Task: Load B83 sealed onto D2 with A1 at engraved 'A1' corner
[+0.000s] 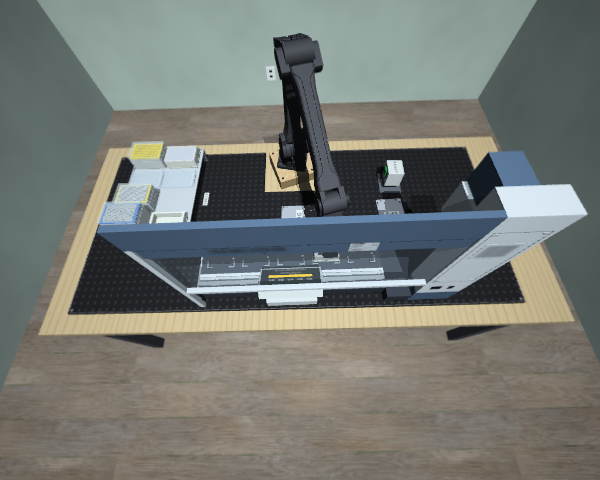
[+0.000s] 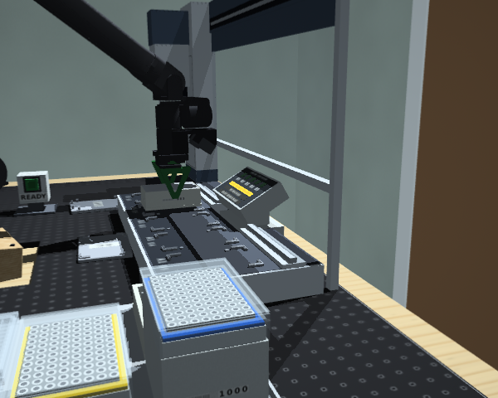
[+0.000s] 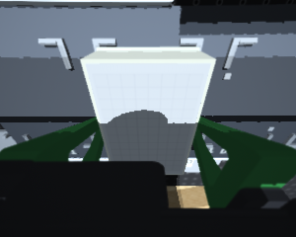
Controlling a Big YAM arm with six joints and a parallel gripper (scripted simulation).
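The deep-well block [image 2: 169, 197] is a pale grey box with a white sealed top. It sits between my green fingers [image 2: 172, 188], low over the far part of the dark deck [image 2: 206, 240]. I cannot tell whether it touches the deck. In the wrist view my gripper [image 3: 148, 118] is shut on the block [image 3: 148, 94] across its width. The block's far edge lies between two white corner brackets [image 3: 105, 43] [image 3: 191, 42] of the deck. In the overhead view the block [image 1: 325, 255] shows under the blue gantry beam [image 1: 300, 227]. No label on the block can be read.
The SHELF [image 1: 155, 180] holds lidded plates, a blue-rimmed tip rack [image 2: 202, 295] and a yellow-rimmed one [image 2: 69, 351]. The READY key [image 2: 33, 186] stands on its post beyond the arm's base. A slanted control panel [image 2: 249, 188] and a gantry post [image 2: 337, 141] flank the deck.
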